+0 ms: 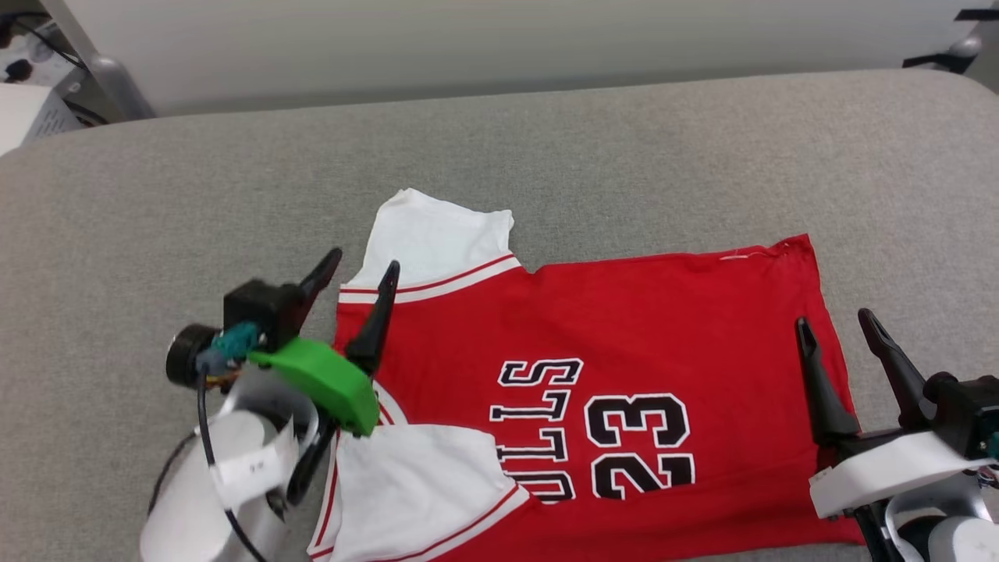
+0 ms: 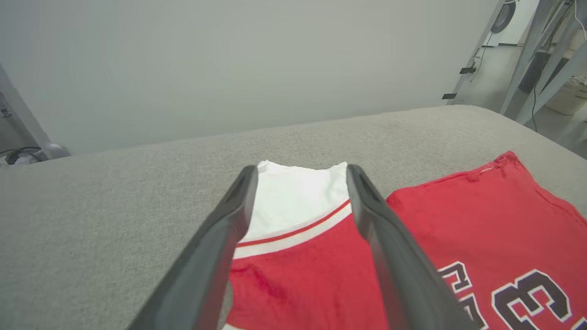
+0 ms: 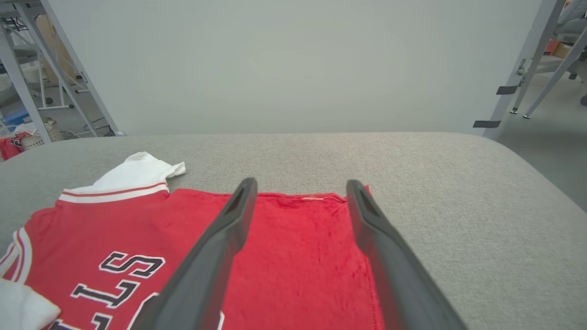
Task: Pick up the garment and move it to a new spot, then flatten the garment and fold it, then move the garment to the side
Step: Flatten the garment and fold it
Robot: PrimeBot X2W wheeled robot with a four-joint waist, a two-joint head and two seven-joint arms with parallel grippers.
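The left gripper [image 1: 364,262] is hovering at the collar end of the garment [image 1: 624,312], its jaws standing wide apart and gripping nothing. 1 finger is showing over the red shoulder and striped trim, the other over bare padding just off the cloth. At the other side the right gripper [image 1: 833,318] is hanging over the hem, jaws spread just as wide and holding nothing, with 1 finger above the red fabric and 1 outside its edge. The garment is lying flat and face up on the grey padded surface [image 1: 546,156], turned sideways to the robot: neckline to the robot's left, hem to its right, the number 23 [image 1: 638,445] showing all but the near edge of the 2. The near sleeve [image 1: 414,484] is lying folded inward across the chest, covering the first letters of the lettering [image 1: 538,429], and the near side edge is running out of the bottom of the head view. Further off, the far side edge is running fairly straight, puckering slightly at the far hem corner [image 1: 788,246]. The far sleeve [image 1: 437,234] is sticking out flat beyond that edge, its tip a little rumpled. Past it, a broad band of bare padding is stretching to the rounded far rim, and more is lying open on both sides of the shirt. A pale wall [image 1: 468,39] is rising behind
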